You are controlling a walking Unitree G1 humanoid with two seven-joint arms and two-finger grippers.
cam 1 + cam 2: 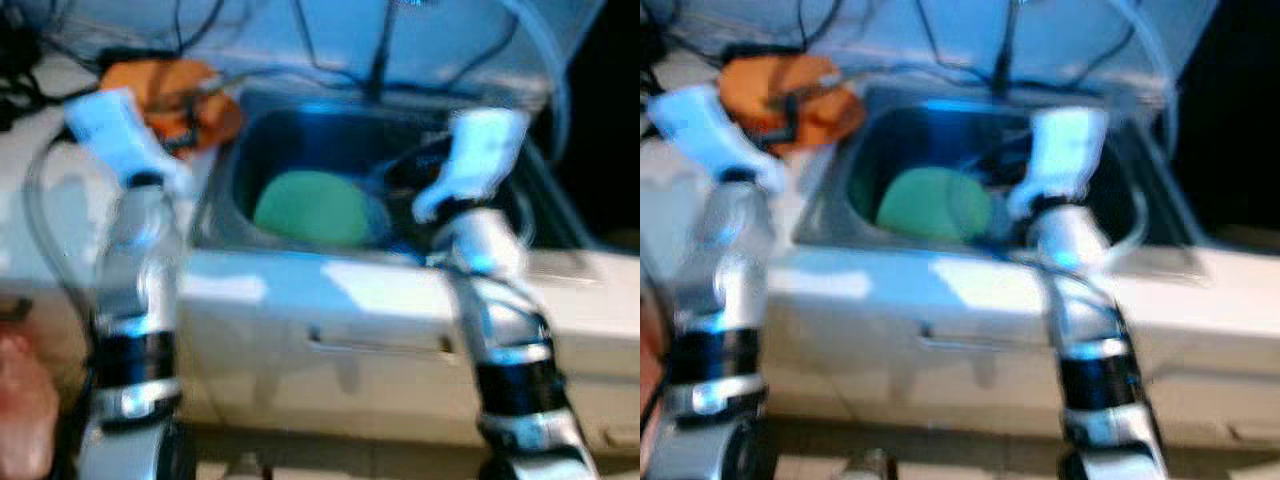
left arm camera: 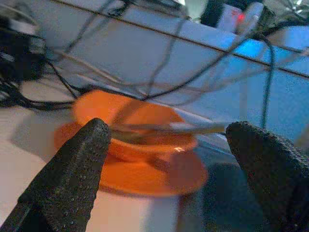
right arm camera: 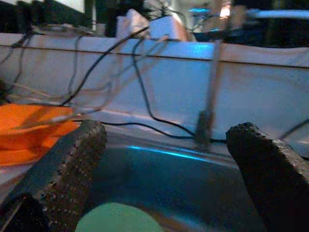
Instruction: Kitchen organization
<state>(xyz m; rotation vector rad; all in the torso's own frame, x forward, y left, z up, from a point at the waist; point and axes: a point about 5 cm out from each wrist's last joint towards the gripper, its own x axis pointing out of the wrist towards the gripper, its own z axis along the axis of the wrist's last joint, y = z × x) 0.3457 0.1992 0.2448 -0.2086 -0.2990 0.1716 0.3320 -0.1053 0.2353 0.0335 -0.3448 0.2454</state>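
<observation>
A green plate (image 1: 312,207) lies inside the sink (image 1: 225,215). An orange bowl (image 2: 133,128) sits on an orange plate (image 2: 159,176) just beside the sink, with a spoon (image 2: 178,128) in it (all a bit blurry). The left gripper (image 2: 169,159) is wide open near the bowl. The right gripper (image 3: 166,164) hangs open above the sink.

Motion blur smears both head views. The green plate (image 3: 118,220) in the sink (image 1: 300,130) is cut off by the right wrist view's edge.
</observation>
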